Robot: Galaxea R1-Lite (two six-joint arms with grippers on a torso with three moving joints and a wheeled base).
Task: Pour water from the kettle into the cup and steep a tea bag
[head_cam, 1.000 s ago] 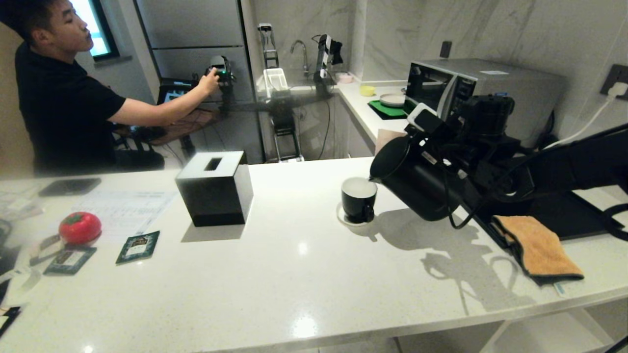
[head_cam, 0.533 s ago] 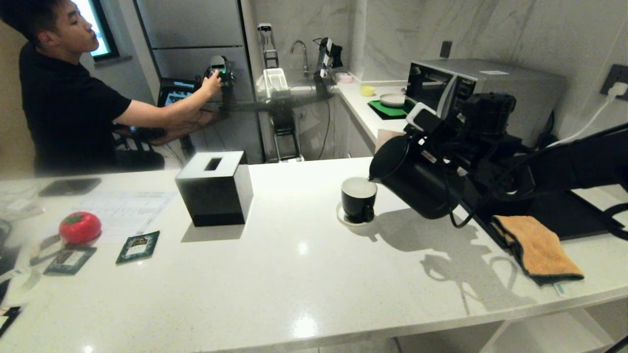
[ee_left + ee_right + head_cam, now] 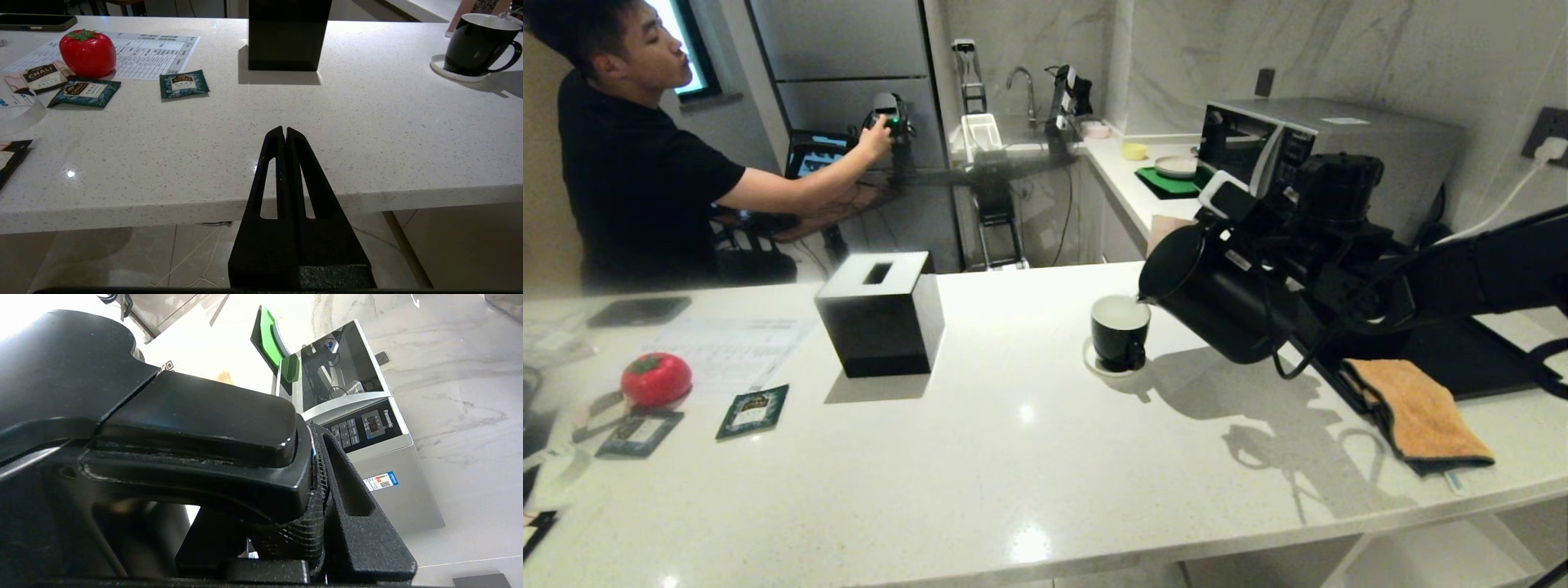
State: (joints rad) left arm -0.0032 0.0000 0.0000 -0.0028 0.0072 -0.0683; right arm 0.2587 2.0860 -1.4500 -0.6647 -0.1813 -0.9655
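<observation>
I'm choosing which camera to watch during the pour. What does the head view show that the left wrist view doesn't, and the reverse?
Only the head view shows the tall matte black kettle tilted with its spout over the cup, the right gripper on its handle, the orange cloth, the silver microwave and a person behind the counter.

Only the left wrist view shows the shut left gripper held higher than the counter, out past its front edge.

Both show the small black cup on its white saucer, the black cube tissue box, the red tomato-shaped object and the teal tea bag packets.
</observation>
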